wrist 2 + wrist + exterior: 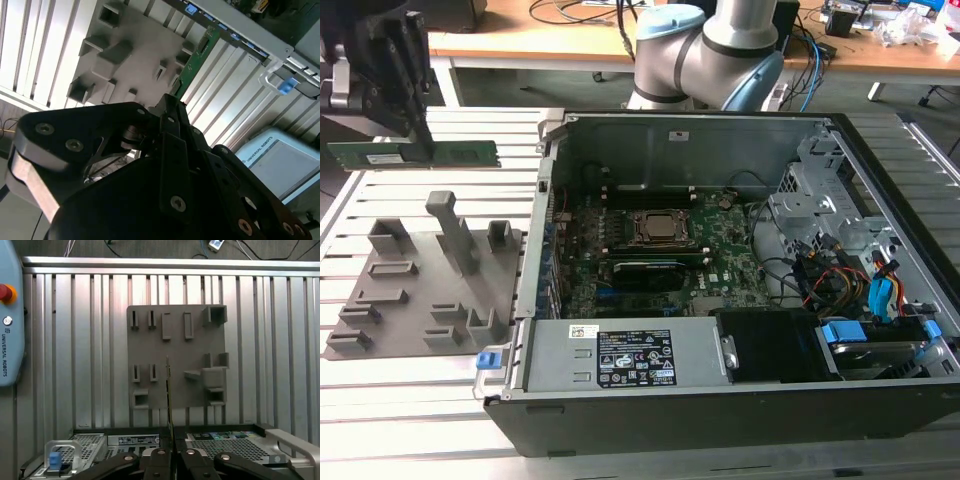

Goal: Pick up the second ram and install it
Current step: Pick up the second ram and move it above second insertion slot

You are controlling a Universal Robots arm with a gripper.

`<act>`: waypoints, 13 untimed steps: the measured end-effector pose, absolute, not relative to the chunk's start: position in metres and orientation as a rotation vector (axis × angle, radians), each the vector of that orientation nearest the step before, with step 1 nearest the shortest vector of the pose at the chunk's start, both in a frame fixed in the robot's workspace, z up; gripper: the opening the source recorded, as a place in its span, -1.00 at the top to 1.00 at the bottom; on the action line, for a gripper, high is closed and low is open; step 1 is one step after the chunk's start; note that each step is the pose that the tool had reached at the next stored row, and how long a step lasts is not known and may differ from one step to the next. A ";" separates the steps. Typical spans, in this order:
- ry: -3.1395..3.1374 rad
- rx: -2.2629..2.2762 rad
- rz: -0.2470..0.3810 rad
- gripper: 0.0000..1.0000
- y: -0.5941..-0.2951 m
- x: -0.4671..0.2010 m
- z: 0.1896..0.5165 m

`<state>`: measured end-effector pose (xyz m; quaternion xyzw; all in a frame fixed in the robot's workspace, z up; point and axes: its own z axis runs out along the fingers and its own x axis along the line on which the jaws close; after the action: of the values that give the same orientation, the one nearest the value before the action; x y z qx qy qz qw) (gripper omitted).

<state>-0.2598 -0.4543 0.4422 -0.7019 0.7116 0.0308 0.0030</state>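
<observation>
second ram (460,155), exterior view: a green stick, held level in the air above the bench (420,400), near the bench corner at the exterior view's left; it hung clear of the holder tray (420,300) below it.
tool (423,142), exterior view: black fingers pointed down, clamped on the stick's upper edge near its middle.
holder tray, exterior view: grey, flat on the slatted bench, just beside the computer case (720,420).
computer case, exterior view: lay open side up with the motherboard (660,260) showing, on the bench side at the exterior view's right.
arm (720,45), exterior view: grey, stood past the case's back wall.
second ram (192,67), second wrist view: a green strip ran out from between the fingers, across the slats beside the holder tray (135,35).
tool (172,105), second wrist view: fingers pressed together on the stick.
second ram (168,390), first wrist view: seen edge-on as a thin dark line over the holder tray (175,345).
tool (171,454), first wrist view: fingers closed on the stick's edge, above the bench.
teach pendant (10,315), first wrist view: lay at a bench (75,340) edge, well apart from the tray.
</observation>
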 end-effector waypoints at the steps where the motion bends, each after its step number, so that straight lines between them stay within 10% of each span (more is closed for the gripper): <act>1: 2.231 -2.201 0.097 0.73 -0.454 -0.254 0.442; 13: 2.231 -2.201 0.097 0.73 -0.454 -0.196 0.442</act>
<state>-0.1958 -0.4538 0.4421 -0.7019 0.7116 0.0310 0.0029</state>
